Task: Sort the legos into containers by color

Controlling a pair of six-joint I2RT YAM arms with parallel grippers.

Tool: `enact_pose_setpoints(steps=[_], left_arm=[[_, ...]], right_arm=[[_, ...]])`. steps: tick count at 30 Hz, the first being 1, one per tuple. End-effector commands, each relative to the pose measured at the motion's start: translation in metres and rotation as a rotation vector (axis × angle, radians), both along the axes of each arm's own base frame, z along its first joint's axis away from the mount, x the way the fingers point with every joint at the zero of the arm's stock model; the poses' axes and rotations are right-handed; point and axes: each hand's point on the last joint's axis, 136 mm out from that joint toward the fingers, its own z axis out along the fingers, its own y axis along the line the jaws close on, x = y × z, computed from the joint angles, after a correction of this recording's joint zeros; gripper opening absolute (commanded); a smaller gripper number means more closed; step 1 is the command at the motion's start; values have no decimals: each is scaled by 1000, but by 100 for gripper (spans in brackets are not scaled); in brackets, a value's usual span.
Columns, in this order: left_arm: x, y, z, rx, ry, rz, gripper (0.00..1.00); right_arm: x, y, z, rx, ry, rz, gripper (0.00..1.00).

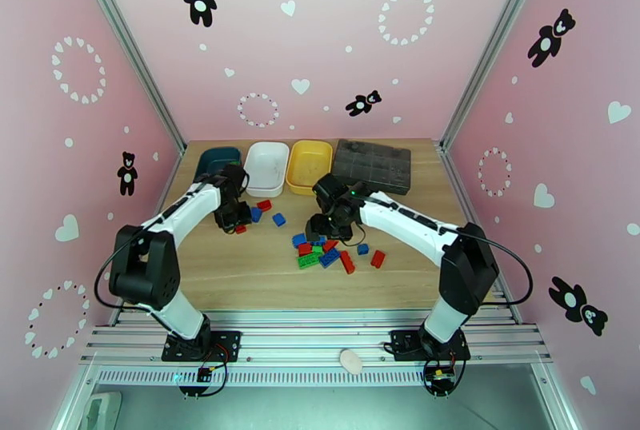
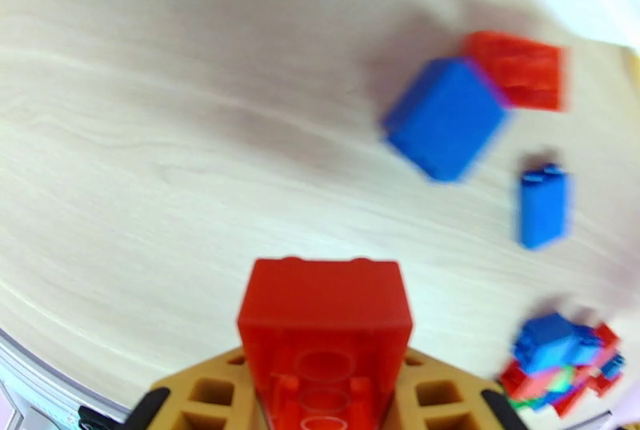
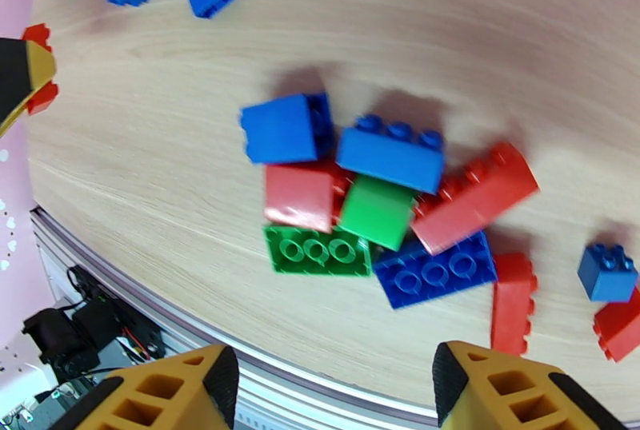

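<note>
Enclosure: pink walls printed with bears and hearts; wooden table [image 1: 240, 280] as the work surface.
Containers: teal tray [image 1: 214, 157], white tray [image 1: 266, 166] and yellow tray [image 1: 309, 164] in a row at the far edge; dark grey compartment box [image 1: 372, 165] to their right.
Left arm: left gripper [image 2: 324, 404] closed narrow on a red brick [image 2: 324, 320], hollow underside toward the lens, near the teal and white trays.
Right arm: right gripper [image 3: 336, 384] wide, nothing between the fingers, above the main pile [image 3: 376, 200] at mid-table.
Step in hand: I judge this the pick of one red lego; sorting barely begun, most bricks loose on the table.
Next move: lift clear, carry to whichever tray I assign red, release inside the rim; avoid the blue brick [image 2: 444, 116] just ahead.
View differences: the left wrist view gives me the grip itself, where from above the wrist covers the fingers. The top view gives the route to the trays. The right wrist view resolves the pile into separate overlapping bricks.
</note>
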Motion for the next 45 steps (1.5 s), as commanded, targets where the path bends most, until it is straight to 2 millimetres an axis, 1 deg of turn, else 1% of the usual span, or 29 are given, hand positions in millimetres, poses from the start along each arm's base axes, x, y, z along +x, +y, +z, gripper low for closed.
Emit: enact_pose_setpoints(steps=[1,2,4,6,7,8,10,12,13,14,15,17,19,22,25,28,30,33,35,38,41,45], left_arm=[[34,-14,23,-74,-46,-9,26],[46,-18,29,-84,-59,-12,26],[76,-25,38,-102,-83,-15,26],[103,-31,44,-110,-99,-19,28],[115,-32,42,-108,-93,-18,30],[126,-33,44,-106,-101,-16,32],[146,-34,40,-102,-98,-11,40],[160,-34,34,-92,-88,-5,56],[163,-33,31,-87,-82,-3,63],[165,-33,30,-84,-81,-2,68],[166,-33,31,-85,-85,-2,70],[164,-33,36,-83,-99,-5,71],[156,-31,41,-74,-114,-8,71],[135,-27,49,-61,-136,-9,71],[104,-22,48,-39,-136,-15,71],[71,-19,42,-12,-127,-25,70],[49,-16,30,12,-104,-37,70],[27,-19,12,13,-78,-66,70],[21,-21,-1,19,-67,-95,72],[19,-25,-24,42,-40,-140,77],[23,-25,-45,72,4,-166,76],[31,-24,-64,99,29,-194,76]], right_arm=[[16,19,12,61,-17,8,69],[20,22,15,70,-20,8,69],[29,26,20,83,-24,4,69],[36,27,26,87,-30,-1,68],[39,26,28,87,-35,-7,68],[42,25,30,86,-39,-13,68],[46,20,34,83,-46,-25,69],[48,12,38,78,-52,-42,69],[47,8,38,71,-53,-46,69],[46,4,39,65,-56,-51,69],[45,0,40,59,-61,-56,69],[42,-8,39,51,-62,-65,69],[38,-14,38,44,-64,-68,69],[30,-20,30,33,-51,-60,69],[24,-23,22,27,-35,-46,69],[19,-24,17,26,-21,-30,69],[17,-25,16,28,-20,-27,69],[13,-27,16,32,-17,-26,69],[10,-29,16,35,-16,-29,69],[5,-32,15,35,-10,-31,69],[1,-34,18,34,-10,-33,69],[-1,-39,20,24,-16,-41,70]])
